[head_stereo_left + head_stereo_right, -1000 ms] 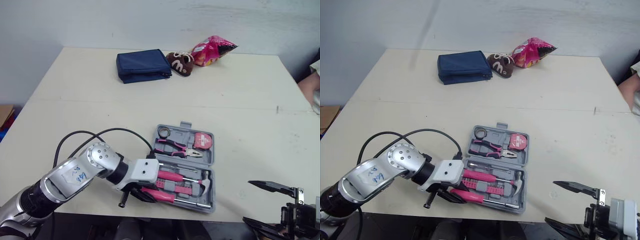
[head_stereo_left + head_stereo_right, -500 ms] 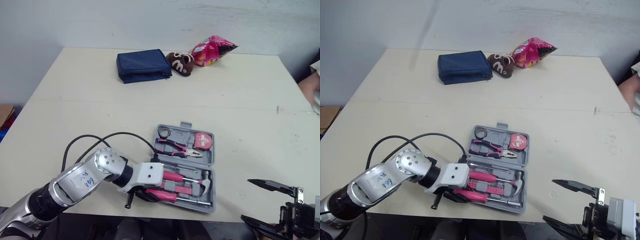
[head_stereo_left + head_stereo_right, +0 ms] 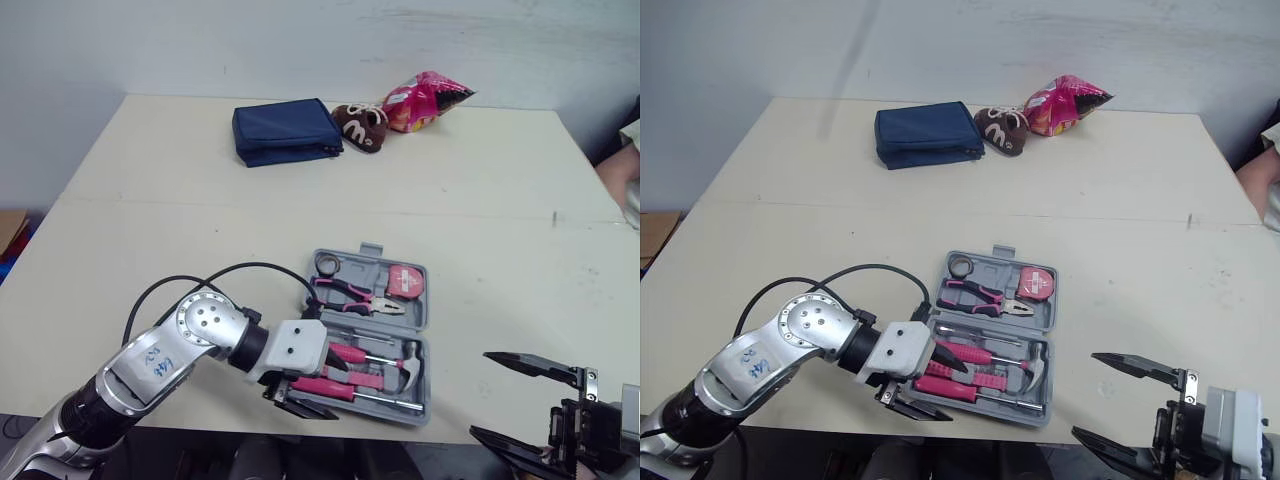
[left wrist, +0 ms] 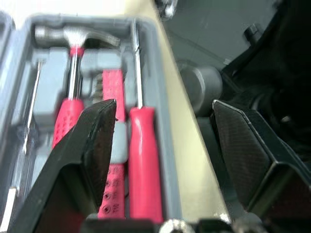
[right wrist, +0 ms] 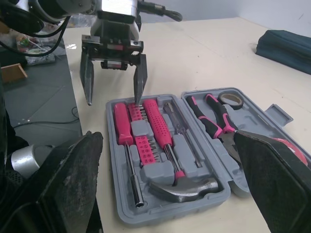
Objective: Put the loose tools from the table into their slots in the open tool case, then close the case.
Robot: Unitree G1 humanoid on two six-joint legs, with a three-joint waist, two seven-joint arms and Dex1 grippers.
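Observation:
The grey tool case (image 3: 424,338) lies open near the table's front edge. It holds pink pliers (image 3: 357,296), a tape measure (image 3: 405,281), a tape roll (image 3: 325,263), a hammer (image 5: 181,187) and a pink-handled screwdriver (image 4: 143,160) lying in the slot nearest the edge. My left gripper (image 3: 303,402) hangs open just over the case's near left corner, its fingers (image 4: 92,141) straddling the screwdriver handle without touching it. My right gripper (image 3: 483,395) is open off the table's front right, well apart from the case, with nothing in it.
At the far side of the table lie a folded blue pouch (image 3: 286,131), a brown plush item (image 3: 362,124) and a pink snack bag (image 3: 425,98). A person's arm (image 3: 622,182) shows at the right edge. The case sits close to the table's front edge (image 3: 200,425).
My left gripper was shut on the pink-handled screwdriver over the case's near edge. It has let go; the screwdriver now lies in its slot and the fingers stand open.

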